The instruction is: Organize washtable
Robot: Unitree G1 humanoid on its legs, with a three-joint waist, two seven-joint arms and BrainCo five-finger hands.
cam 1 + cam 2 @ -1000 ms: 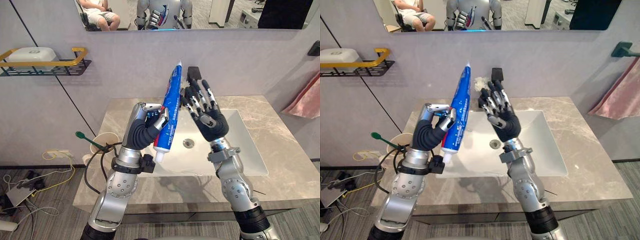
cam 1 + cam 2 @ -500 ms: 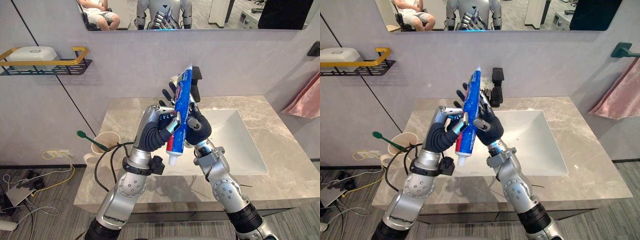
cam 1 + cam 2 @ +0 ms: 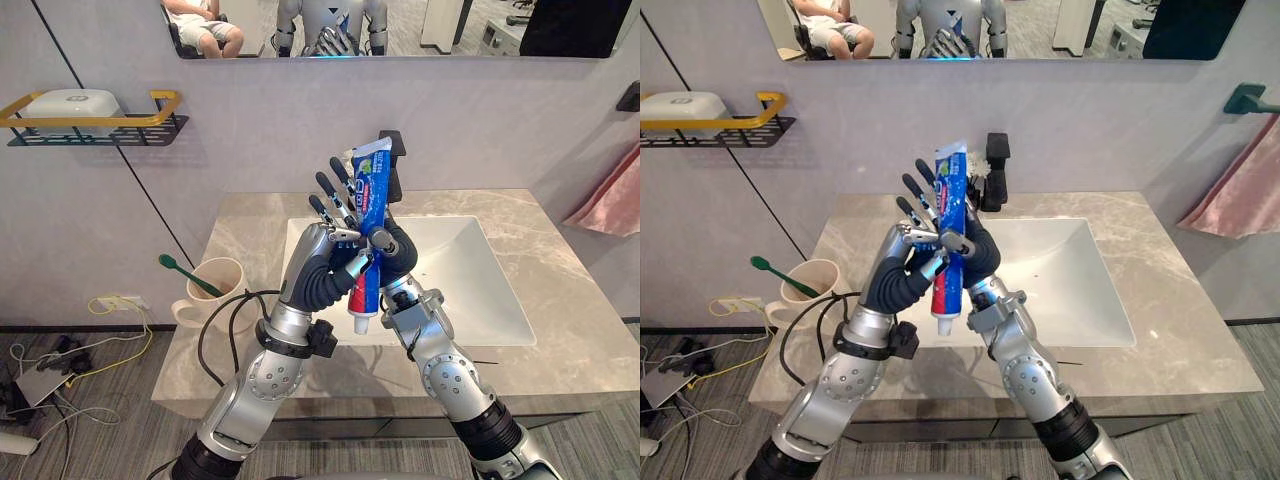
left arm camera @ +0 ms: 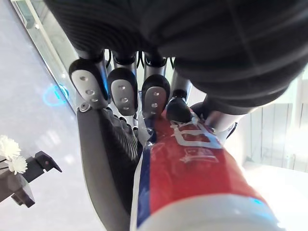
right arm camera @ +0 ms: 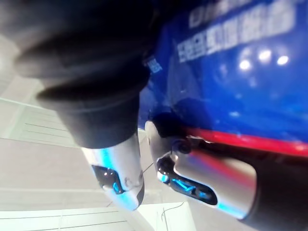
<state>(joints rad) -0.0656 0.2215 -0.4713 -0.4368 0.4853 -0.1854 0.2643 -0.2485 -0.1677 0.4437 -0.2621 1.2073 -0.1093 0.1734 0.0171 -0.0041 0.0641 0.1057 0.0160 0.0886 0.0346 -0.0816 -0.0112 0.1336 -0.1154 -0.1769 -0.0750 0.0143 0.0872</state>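
A blue toothpaste tube (image 3: 372, 190) with a red band and a white cap stands nearly upright, cap down, in the air over the front left of the white sink (image 3: 455, 275). My left hand (image 3: 318, 280) is curled round its lower part from the left. My right hand (image 3: 402, 250) lies against the tube from behind, its fingers (image 3: 330, 192) straight up and its thumb crossing the tube's front. The left wrist view has the tube (image 4: 192, 173) under my left fingers (image 4: 120, 91). In the right wrist view the tube (image 5: 231, 62) presses on the palm.
A beige cup (image 3: 218, 282) with a green toothbrush (image 3: 180, 270) stands on the marble counter (image 3: 240, 225) at the left. A black tap (image 3: 394, 145) rises behind the sink. On the left wall a yellow-railed shelf (image 3: 150, 128) carries a white box. A pink towel (image 3: 610, 195) hangs at the right.
The tube has swung from a lean to nearly upright. My right hand has come in from the right against the tube, its thumb over it. My left hand keeps its hold.
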